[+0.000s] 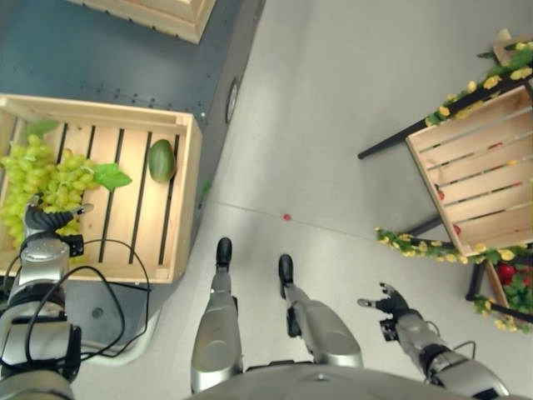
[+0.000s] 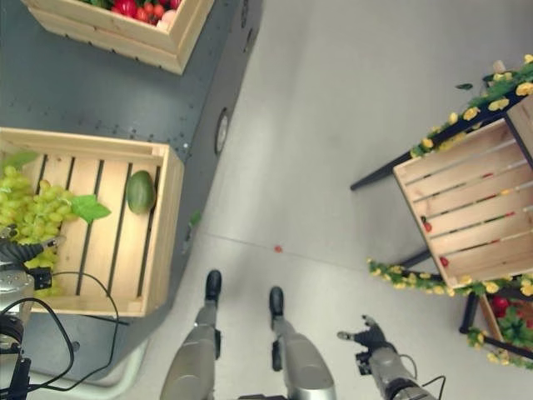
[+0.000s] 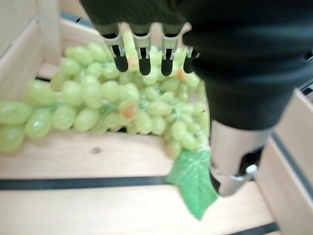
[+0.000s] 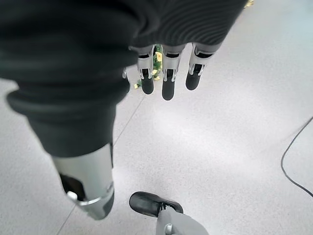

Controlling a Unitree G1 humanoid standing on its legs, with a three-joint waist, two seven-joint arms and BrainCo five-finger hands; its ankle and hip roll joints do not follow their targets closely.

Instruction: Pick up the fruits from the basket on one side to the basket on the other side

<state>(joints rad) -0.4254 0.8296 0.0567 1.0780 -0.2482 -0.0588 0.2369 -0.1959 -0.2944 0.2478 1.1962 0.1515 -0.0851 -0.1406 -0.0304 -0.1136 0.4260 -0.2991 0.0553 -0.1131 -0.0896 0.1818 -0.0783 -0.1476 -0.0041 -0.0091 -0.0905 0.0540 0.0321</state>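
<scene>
Now the left hand (image 1: 46, 222), fingers relaxed, hovers over green grapes (image 1: 42, 179) in the crate (image 1: 185, 200) at middle left; right hand (image 1: 390, 304) hangs spread at lower right; empty crate (image 1: 479, 175) at right.

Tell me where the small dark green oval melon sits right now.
The small dark green oval melon lies in the wooden slatted crate on the robot's left, near its far right corner, apart from the green grape bunch.

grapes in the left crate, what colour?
Pale yellow-green grapes, clearest in the left wrist view.
</scene>
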